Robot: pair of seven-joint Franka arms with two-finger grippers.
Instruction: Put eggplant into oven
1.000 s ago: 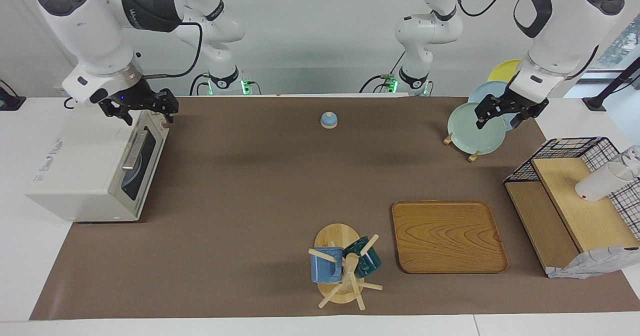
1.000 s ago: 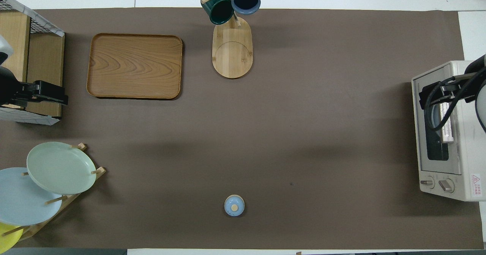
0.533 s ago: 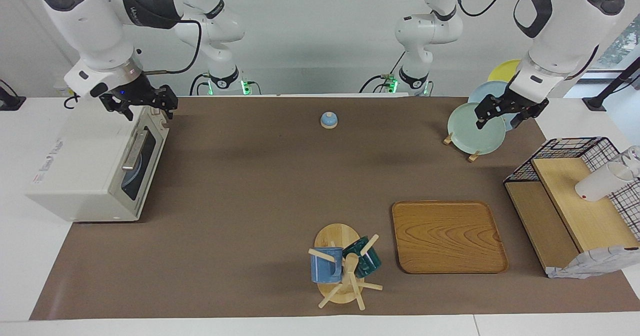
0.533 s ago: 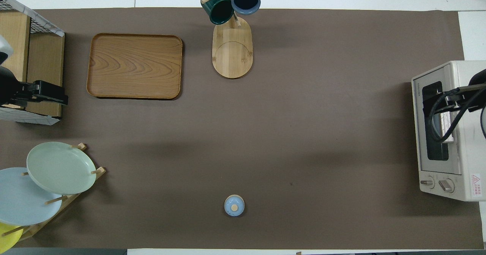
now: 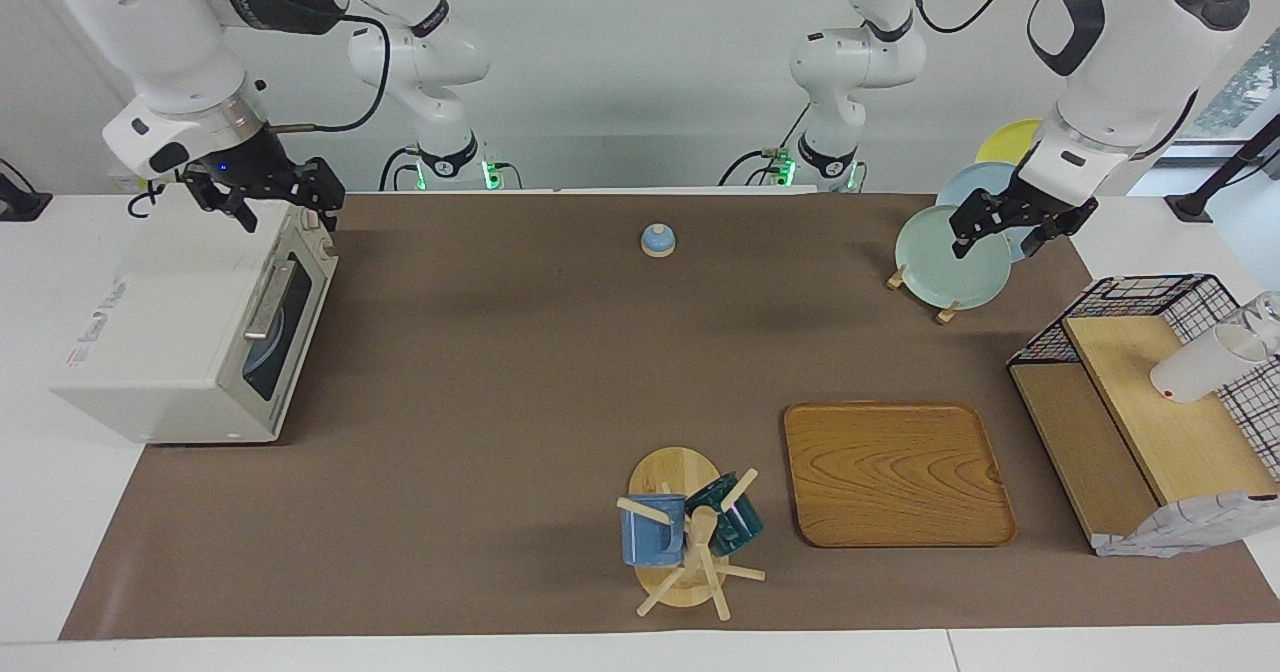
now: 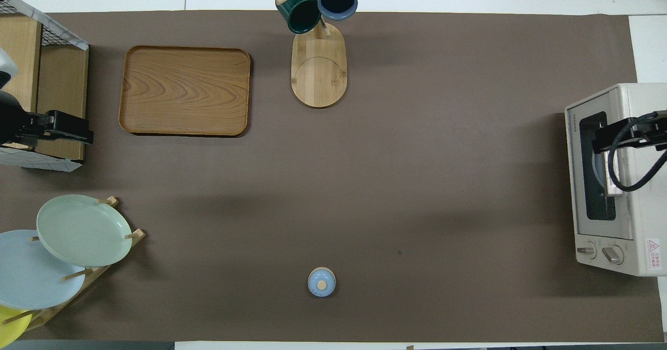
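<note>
The white oven (image 5: 170,322) stands at the right arm's end of the table with its dark glass door shut; it also shows in the overhead view (image 6: 638,194). The eggplant is not in view. My right gripper (image 5: 287,208) hangs open and empty over the oven's top near the front edge, clear of the bar handle (image 5: 268,302); it also shows in the overhead view (image 6: 599,140). My left gripper (image 5: 1000,239) waits open and empty beside the plate rack.
Green plate (image 5: 950,257), blue and yellow plates stand in a rack at the left arm's end. A wire-and-wood rack (image 5: 1140,392) holds a white cup. A wooden tray (image 5: 895,472), a mug tree (image 5: 685,532) and a small blue lid (image 5: 657,240) are on the brown mat.
My right gripper has barely moved and is still over the oven's top. The left arm has not moved.
</note>
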